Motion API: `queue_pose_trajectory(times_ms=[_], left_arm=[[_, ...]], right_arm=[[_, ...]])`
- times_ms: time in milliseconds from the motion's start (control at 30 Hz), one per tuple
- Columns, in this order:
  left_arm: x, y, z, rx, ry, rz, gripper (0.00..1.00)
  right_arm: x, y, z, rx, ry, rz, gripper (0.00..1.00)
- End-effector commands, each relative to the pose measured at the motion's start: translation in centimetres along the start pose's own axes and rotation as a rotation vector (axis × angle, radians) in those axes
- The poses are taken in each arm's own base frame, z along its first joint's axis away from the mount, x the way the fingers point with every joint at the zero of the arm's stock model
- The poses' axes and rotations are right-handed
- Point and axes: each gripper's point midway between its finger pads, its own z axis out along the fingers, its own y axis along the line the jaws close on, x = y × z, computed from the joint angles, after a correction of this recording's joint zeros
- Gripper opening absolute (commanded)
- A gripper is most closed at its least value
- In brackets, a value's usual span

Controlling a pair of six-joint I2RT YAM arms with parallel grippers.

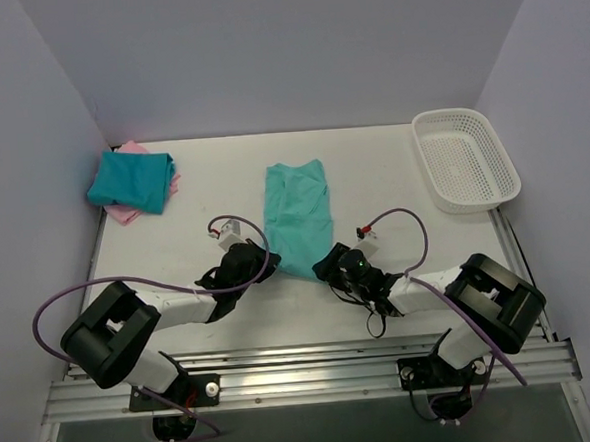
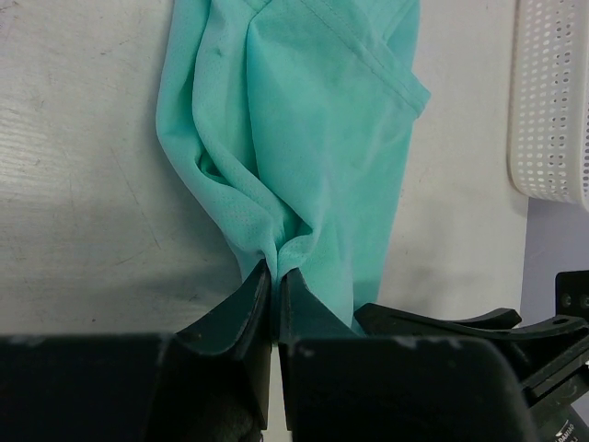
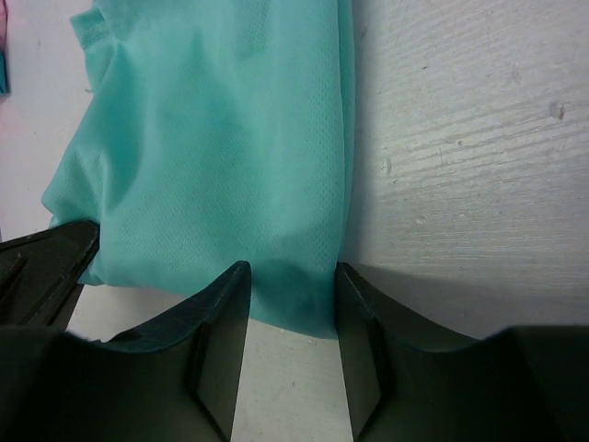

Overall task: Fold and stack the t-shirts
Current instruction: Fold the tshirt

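Note:
The light teal-green t-shirt (image 1: 297, 211) lies as a long folded strip in the middle of the table. My left gripper (image 1: 262, 258) is at its near left corner. In the left wrist view that gripper (image 2: 276, 272) is shut on a pinched bunch of the shirt's (image 2: 304, 120) hem. My right gripper (image 1: 328, 262) is at the near right corner. In the right wrist view its jaws (image 3: 293, 276) stand apart astride the shirt's (image 3: 221, 138) near edge, with cloth between them. A darker teal-blue t-shirt (image 1: 130, 181) lies folded on a pink one (image 1: 124, 213) at the far left.
A white mesh basket (image 1: 467, 158) stands at the far right, and its rim (image 2: 552, 101) shows in the left wrist view. Grey walls close in the table on the left, back and right. Both arms' cables loop over the near part of the table.

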Motion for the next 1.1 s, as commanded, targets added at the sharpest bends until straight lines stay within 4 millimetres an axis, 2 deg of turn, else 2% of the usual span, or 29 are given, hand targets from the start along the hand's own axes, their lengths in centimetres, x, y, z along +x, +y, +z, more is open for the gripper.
queue_pose_trajectory(times_ms=[0,133,167,333,433,500,700,833,933,1067], left_arm=[[-0.5,-1.6,0.3,0.054,-0.026,-0.021,0.02],[-0.4,-1.7,0.4,0.058,-0.021,-0.023,0.02],[-0.4,-1.7,0.4,0.058,-0.021,-0.024,0.02],[-0.3,-1.7,0.2,0.058,-0.022,-0.023,0.02],[-0.2,-1.9,-0.6,0.062,-0.011,-0.011,0.02],[0.7,-1.6,-1.2,0.053,0.015,0.004,0.02],[2.0,-1.5,-5.0,0.074,0.041,-0.002,0.02],[0.8,-1.8,-7.4,0.08,0.006,-0.008,0.02],[-0.9,-2.9,-9.1,0.102,-0.028,-0.01,0.02],[-2.1,-4.0,-9.8,0.118,-0.058,0.001,0.02]], right_arm=[[2.1,-3.4,-0.5,0.103,0.076,-0.042,0.36],[2.1,-3.7,-0.8,0.11,0.075,-0.046,0.13],[2.1,-3.9,-0.9,0.116,0.076,-0.046,0.0],[2.2,-3.9,-1.3,0.109,0.085,-0.055,0.0],[2.3,-3.1,-1.9,0.081,0.103,-0.057,0.0],[2.6,-2.4,-2.8,0.064,0.116,-0.069,0.0],[1.9,-0.5,-5.6,0.016,0.128,-0.072,0.0],[0.8,0.8,-7.2,-0.004,0.113,-0.085,0.0],[-0.2,1.7,-7.8,-0.012,0.098,-0.095,0.0],[-1.1,2.8,-7.6,-0.012,0.08,-0.121,0.0]])
